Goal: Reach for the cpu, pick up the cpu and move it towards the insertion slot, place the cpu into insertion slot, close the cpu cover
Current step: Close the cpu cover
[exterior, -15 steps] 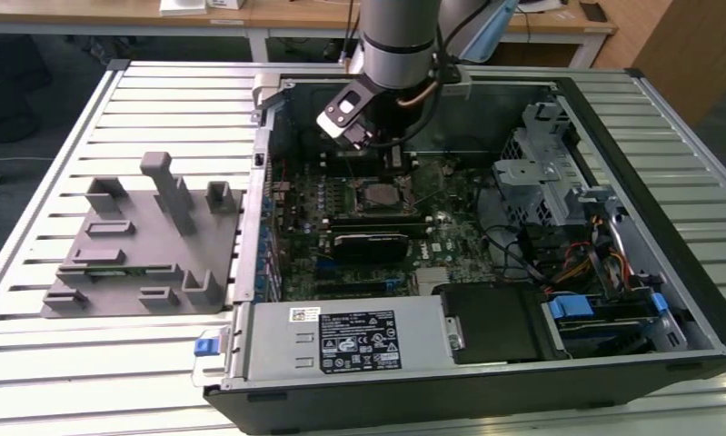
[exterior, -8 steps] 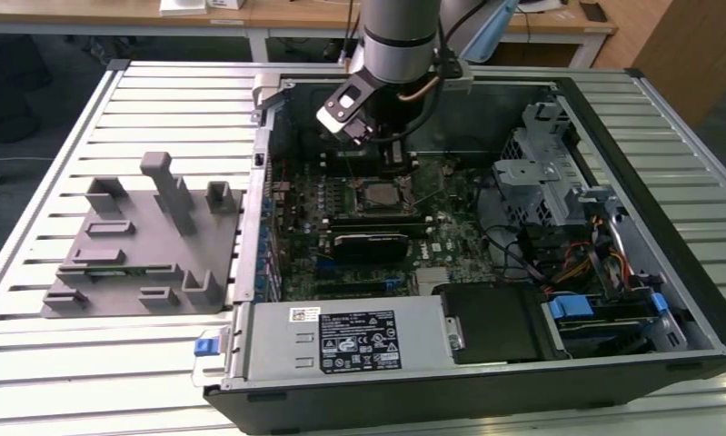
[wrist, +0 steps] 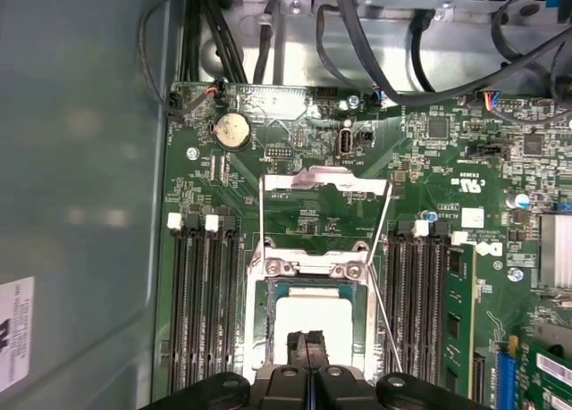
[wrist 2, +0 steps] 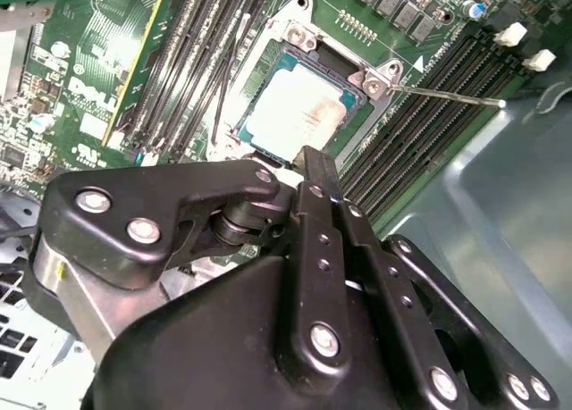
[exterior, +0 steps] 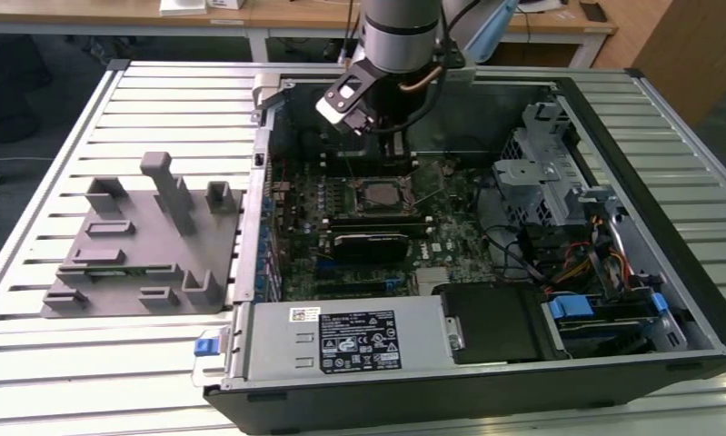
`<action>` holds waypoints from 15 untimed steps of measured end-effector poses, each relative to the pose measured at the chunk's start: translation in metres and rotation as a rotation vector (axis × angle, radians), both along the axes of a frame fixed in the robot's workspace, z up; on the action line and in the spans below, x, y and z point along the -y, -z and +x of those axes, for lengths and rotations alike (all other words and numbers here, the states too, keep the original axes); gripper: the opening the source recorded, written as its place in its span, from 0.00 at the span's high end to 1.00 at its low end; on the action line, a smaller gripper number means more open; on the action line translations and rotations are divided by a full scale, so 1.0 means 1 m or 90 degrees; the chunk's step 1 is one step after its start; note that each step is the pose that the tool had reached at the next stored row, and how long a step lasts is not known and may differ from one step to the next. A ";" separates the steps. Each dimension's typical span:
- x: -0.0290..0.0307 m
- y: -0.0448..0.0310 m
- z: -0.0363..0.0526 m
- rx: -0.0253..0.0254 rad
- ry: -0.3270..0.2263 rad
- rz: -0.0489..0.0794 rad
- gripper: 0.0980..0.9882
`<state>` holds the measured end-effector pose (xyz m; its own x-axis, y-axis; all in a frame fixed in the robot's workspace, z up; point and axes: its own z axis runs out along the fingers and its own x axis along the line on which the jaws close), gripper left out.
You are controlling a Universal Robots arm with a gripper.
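Jaws: in the first wrist view the two black fingertips (wrist: 307,346) stand pressed together with no gap, gripping nothing.
Gripper: in the first wrist view the gripper (wrist: 307,347) sits at the bottom centre of the frame, its tips over the near edge of the chip; whether they touch it cannot be told. In the second wrist view its black linkage covers the lower half of the frame.
Cpu: the cpu (wrist: 315,319) lies flat inside the socket, silvery-white top up, in the lower centre of the first wrist view. In the second wrist view it (wrist 2: 295,111) shows in the upper centre, just above the fingers.
Insertion slot: the insertion slot (wrist: 261,325) frames the chip with a metal rim on the green motherboard (wrist: 447,187); long black memory slots (wrist: 204,294) run on either side of it.
Cpu cover: the cpu cover (wrist: 323,185) is swung open, away from the socket, hinged at the socket edge far from the fingers, its cut-out centre showing green board through it. A thin wire lever (wrist: 382,249) stands raised beside it.
Exterior view: the arm (exterior: 399,36) comes down from the top centre into the open computer case (exterior: 690,309). The socket (exterior: 375,195) lies mid-frame.
Fixture: a grey plastic block (exterior: 144,245) rests on the slatted table (exterior: 47,363) at the exterior view's left.
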<state>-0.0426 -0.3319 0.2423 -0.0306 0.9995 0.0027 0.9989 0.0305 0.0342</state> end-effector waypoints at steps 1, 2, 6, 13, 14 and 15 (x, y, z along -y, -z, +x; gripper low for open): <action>0.0000 -0.0019 0.0000 0.0000 0.000 0.000 0.99; 0.0000 -0.0039 0.0000 0.0000 0.000 0.000 0.99; 0.0000 -0.0115 0.0000 -0.0001 0.000 0.000 0.99; 0.0069 -0.0159 0.0000 0.0000 0.000 0.000 0.99; 0.0096 -0.0160 0.0000 -0.0001 0.000 0.000 0.99; 0.0125 -0.0159 0.0000 0.0000 0.000 0.000 0.99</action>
<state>-0.0425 -0.3444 0.2583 -0.0306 0.9995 0.0026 0.9990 0.0304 0.0342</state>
